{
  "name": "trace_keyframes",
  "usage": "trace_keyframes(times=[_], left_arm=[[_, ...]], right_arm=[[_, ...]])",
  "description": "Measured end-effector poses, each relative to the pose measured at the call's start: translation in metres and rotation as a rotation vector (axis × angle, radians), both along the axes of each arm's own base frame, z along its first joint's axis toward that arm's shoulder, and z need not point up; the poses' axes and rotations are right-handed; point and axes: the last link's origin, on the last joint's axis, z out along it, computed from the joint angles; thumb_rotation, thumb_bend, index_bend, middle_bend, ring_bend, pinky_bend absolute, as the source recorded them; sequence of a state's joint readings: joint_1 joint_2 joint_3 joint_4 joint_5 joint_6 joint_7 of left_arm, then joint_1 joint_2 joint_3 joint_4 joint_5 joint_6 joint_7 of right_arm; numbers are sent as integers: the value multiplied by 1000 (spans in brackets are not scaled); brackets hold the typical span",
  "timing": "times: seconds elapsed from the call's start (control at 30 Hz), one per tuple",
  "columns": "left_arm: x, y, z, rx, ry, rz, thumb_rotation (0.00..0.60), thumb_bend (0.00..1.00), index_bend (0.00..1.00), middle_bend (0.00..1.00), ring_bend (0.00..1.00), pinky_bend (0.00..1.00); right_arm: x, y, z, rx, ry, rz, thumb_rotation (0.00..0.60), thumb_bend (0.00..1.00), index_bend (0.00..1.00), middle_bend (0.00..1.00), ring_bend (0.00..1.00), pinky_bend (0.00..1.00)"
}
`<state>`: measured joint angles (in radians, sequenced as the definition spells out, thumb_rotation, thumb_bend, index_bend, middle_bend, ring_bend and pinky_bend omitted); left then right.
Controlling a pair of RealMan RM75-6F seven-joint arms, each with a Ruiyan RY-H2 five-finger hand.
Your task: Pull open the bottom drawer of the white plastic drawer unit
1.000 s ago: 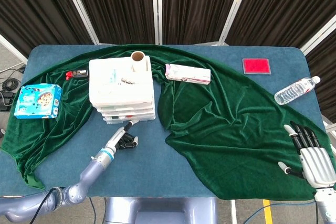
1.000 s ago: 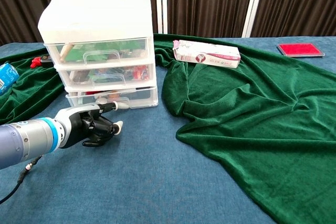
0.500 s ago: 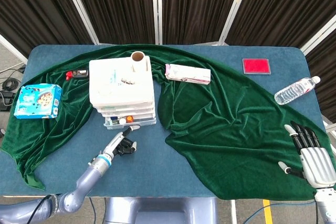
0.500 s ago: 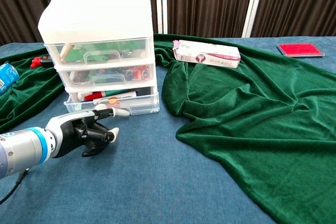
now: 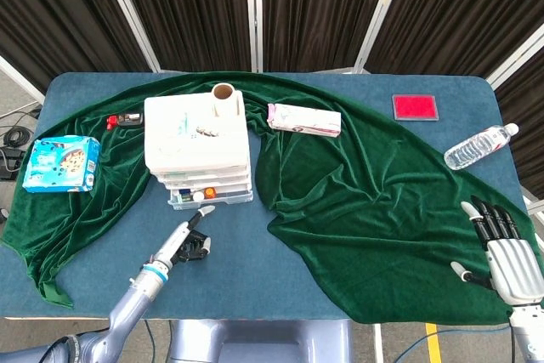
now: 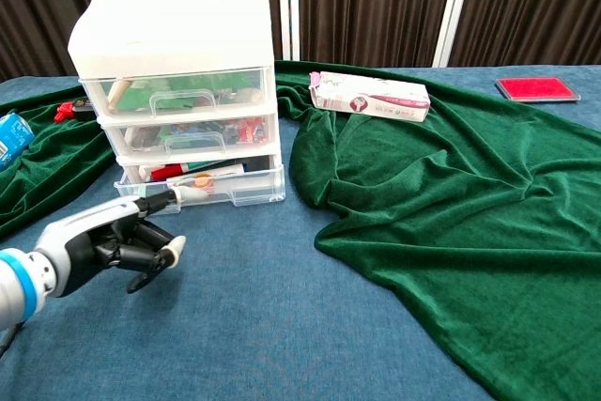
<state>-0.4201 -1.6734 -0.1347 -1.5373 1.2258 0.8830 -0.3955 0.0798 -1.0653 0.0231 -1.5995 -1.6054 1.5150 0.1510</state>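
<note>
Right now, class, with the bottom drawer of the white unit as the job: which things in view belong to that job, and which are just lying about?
Belong to the job:
white drawer unit
bottom drawer, pulled partly out
left hand, in front of it

Just lying about:
green cloth
pink-and-white box
red pad
water bottle
blue cookie packet
cardboard tube
right hand, idle

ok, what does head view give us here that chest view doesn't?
Head view only: the right hand held open at the table's near right edge, the water bottle, the top end of the cardboard tube on top of the unit. Chest view only: the drawer fronts and their contents side-on. Both: the left hand just in front of the slightly pulled-out bottom drawer, the pink-and-white box.
</note>
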Motion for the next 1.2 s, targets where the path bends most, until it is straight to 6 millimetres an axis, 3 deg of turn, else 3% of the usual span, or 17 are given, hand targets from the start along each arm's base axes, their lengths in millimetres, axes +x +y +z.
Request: trace_keyframes(times=[0.33,0.53,1.2], left_arm=[[12,-13,18,255,319,-226,600,643,24,829,760,788],[24,-8,24,314,472,-234,600,642,61,835,763,788],[31,21,11,222,548,-109,600,643,114,842,767,788]], right_arm=[[1,1,-1,6,-2,3,600,62,44,0,0,0],[1,1,0,6,-2,1,600,61,44,0,0,0],[0,0,0,7,-5,2,600,61,43,0,0,0]])
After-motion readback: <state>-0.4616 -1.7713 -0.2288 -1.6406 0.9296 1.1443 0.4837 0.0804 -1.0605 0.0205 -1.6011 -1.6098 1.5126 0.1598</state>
